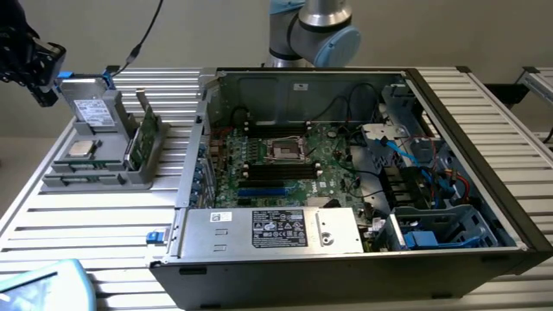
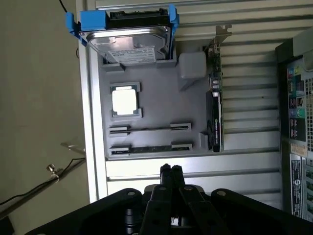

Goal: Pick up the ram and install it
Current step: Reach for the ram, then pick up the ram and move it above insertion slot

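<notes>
The ram (image 2: 150, 148) stood on edge in the grey tray (image 2: 161, 93) slot nearest the gripper (image 2: 171, 170), its long axis parallel to that tray edge, one end toward the upright green card (image 2: 214, 98). The gripper's fingers were pressed together, gripping nothing, over the slatted table (image 2: 195, 166). The exterior view gave the open computer case (image 1: 346, 278) and its motherboard (image 1: 294, 162), just beside the tray

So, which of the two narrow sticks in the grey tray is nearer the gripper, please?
The long narrow stick at the edge of the grey tray, farther from the square silver chip.
</notes>
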Controlling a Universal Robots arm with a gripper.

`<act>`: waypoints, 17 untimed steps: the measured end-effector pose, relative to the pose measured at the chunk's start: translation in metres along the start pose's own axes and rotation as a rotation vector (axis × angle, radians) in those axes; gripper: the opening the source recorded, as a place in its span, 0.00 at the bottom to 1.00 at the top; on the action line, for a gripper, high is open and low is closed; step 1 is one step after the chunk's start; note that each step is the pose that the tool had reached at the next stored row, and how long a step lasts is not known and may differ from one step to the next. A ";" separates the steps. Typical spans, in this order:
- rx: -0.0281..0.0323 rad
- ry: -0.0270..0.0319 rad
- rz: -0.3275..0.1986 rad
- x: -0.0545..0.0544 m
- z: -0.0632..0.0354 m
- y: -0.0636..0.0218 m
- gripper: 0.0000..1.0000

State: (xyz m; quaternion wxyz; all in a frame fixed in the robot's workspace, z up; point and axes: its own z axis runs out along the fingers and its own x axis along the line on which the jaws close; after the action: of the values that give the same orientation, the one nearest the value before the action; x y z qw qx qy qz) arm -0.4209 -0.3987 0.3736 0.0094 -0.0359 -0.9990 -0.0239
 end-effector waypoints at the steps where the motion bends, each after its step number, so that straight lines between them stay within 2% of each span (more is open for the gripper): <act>1: 0.0001 0.0025 0.000 0.001 0.0005 -0.0002 0.11; 5: 0.0006 0.0098 0.000 0.006 0.0021 -0.0006 0.11; 17: 0.0007 0.0101 0.000 0.006 0.0021 -0.0005 0.11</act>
State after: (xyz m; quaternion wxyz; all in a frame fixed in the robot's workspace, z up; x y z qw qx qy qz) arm -0.4267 -0.3988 0.3716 0.0145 -0.0360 -0.9990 -0.0238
